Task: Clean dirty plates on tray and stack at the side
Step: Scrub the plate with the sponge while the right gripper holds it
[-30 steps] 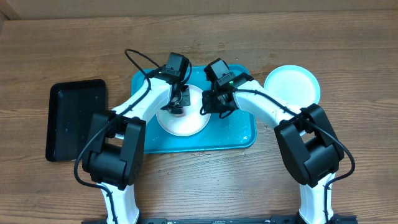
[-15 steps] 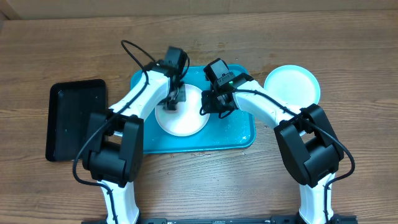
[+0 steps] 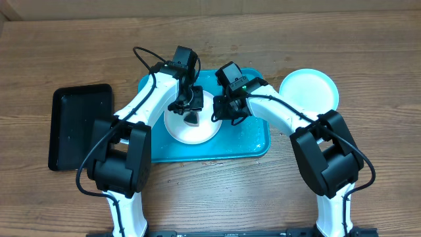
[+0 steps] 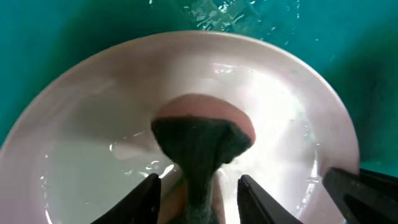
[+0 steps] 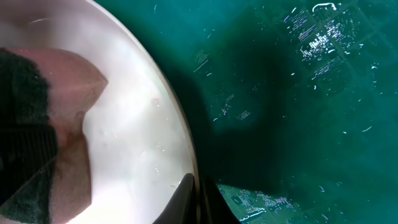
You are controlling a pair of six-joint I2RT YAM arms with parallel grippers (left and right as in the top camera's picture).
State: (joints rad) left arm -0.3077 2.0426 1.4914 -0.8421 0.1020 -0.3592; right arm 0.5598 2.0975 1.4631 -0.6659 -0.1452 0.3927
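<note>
white plate [image 3: 199,132] on tray [image 3: 254,141], left gripper [image 4: 198,200] with jaws part open astride a sponge [image 4: 200,138] in it, right gripper [image 5: 200,191] with jaws pinching its rim.

A black tray [image 3: 80,125], rectangular with rounded corners and a raised rim, is lying on the left part of the wooden surface [image 3: 210,39], its long sides running front to back. The surface's grain is running left to right. A sponge [image 4: 202,140], pink foam with a dark green scouring layer, is resting inside the white plate [image 4: 81,124], its pink end pressing on the plate. The right wrist view is cutting the sponge off at the left edge.
</note>
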